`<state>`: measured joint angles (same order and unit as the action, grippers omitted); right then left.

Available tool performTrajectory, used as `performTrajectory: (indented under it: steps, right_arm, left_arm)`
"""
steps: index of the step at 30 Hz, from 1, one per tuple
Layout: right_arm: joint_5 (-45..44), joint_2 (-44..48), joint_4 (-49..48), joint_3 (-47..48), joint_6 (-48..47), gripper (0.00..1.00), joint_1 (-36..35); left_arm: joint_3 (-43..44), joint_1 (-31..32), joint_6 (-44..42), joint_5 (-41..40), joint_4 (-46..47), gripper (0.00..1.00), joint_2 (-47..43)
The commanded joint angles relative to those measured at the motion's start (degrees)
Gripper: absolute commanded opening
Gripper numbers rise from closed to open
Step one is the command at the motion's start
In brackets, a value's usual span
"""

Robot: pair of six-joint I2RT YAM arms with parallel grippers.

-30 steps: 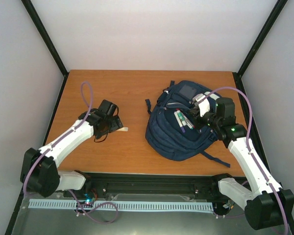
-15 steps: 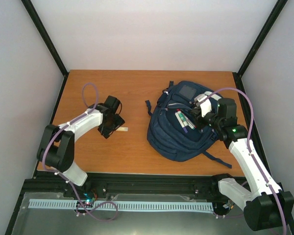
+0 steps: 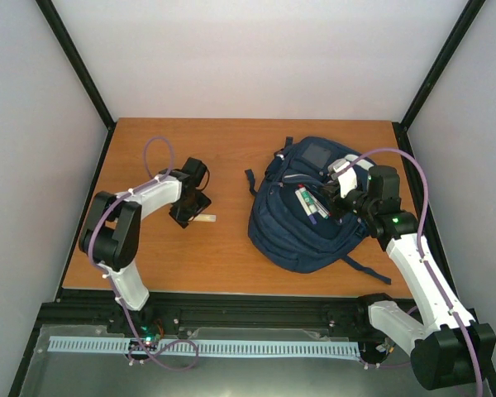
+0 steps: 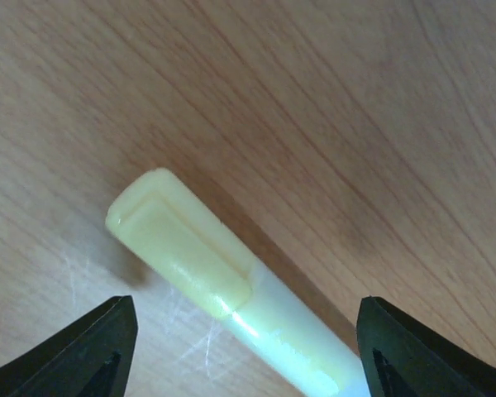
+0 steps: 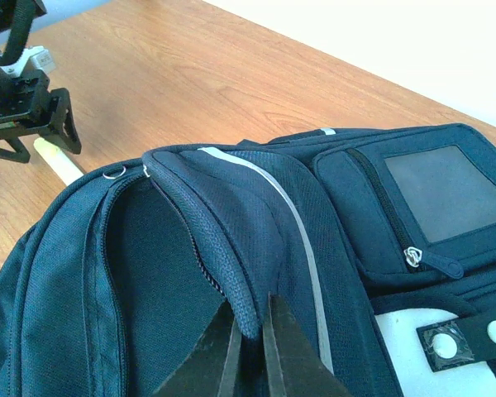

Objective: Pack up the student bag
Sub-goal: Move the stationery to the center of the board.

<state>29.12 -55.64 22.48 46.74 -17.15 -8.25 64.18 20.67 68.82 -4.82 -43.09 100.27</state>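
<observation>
The left jaws are standing apart, straddling a marker (image 4: 186,248) lying flat on the bench (image 4: 355,99): smooth pale-yellow plastic, squared cap. The pick-up is seemingly beginning; next they are needing to close square across the barrel. The right jaws are pinching the bag's (image 5: 256,223) woven navy flap, which is slumping on the bench's right side.

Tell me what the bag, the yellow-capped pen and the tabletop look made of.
The student bag: matte woven fabric, probably synthetic; coarse weave shows. The pen: likely plastic, smooth and slightly glossy; moulded cap ridge. The tabletop: wood or wood-look laminate, satin; grain lines, cannot tell which.
</observation>
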Motion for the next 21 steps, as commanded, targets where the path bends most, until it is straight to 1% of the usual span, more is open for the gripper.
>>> performTrajectory:
  steps: [1, 4, 10, 15, 18, 21]
  right_arm:
    - [0.8, 0.3, -5.2, 0.5, -0.8, 0.03, 1.0]
    - [0.7, 0.2, -5.2, 0.5, -0.9, 0.03, 1.0]
    - [0.8, 0.1, -5.2, 0.4, -1.0, 0.03, 1.0]
    - [0.9, -0.2, -5.1, 0.5, -1.1, 0.03, 1.0]
    - [0.9, -0.3, -5.0, 0.5, -1.2, 0.03, 1.0]
    - [0.9, -0.3, -5.0, 0.5, -1.1, 0.03, 1.0]
  left_arm:
    - [2.7, -1.7, -0.2, 1.6, 0.2, 0.74, 3.2]
    - [3.3, -1.9, -0.4, 2.3, 0.4, 0.71, 4.9]
    - [3.6, -1.9, -2.5, 4.4, 1.4, 0.6, 5.8]
    - [4.4, -1.1, -6.1, 5.7, 0.5, 0.45, 7.3]
    - [3.7, 0.4, -8.0, 5.0, 0.3, 0.41, 6.8]
    - [3.3, 2.4, -10.3, 3.7, -0.7, 0.4, 6.0]
